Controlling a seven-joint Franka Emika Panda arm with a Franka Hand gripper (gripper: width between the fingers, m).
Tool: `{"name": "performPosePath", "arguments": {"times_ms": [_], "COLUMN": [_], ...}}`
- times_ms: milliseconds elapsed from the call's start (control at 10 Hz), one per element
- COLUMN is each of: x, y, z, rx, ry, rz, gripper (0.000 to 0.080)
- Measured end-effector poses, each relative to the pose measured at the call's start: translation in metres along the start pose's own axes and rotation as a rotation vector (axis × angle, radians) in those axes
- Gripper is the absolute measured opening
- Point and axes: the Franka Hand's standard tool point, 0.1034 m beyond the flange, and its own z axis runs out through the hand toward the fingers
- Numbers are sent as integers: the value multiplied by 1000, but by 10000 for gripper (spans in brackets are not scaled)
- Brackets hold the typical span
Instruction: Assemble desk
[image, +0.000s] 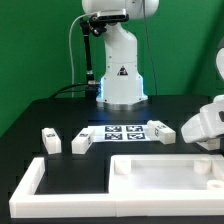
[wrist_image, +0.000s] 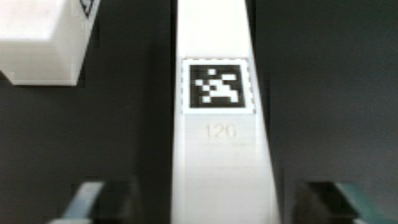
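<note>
The white rimmed tabletop panel (image: 165, 172) lies at the front on the exterior view's right. Two short white legs (image: 50, 140) (image: 81, 143) stand left of the marker board, and a third leg (image: 161, 130) stands right of it. My gripper (image: 203, 138) hovers at the far right, behind the panel, over a fourth leg. In the wrist view my gripper (wrist_image: 210, 205) is open, its fingertips (wrist_image: 86, 202) spread to either side of a long white bar (wrist_image: 217, 150) that carries a tag and looks like a table leg. A dark gap shows on each side of the bar. A white block (wrist_image: 45, 45) lies beside it.
The marker board (image: 118, 133) lies flat mid-table in front of the robot base (image: 120, 80). The long white border rail (image: 28, 182) runs along the front left of the black table. A green curtain hangs behind.
</note>
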Motion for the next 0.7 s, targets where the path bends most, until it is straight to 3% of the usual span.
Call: {"name": "performPosePath", "arguments": {"times_ms": [700], "x": [0], "y": [0], "z": [0], "rx": [0], "ry": [0], "rz": [0], "gripper": [282]}}
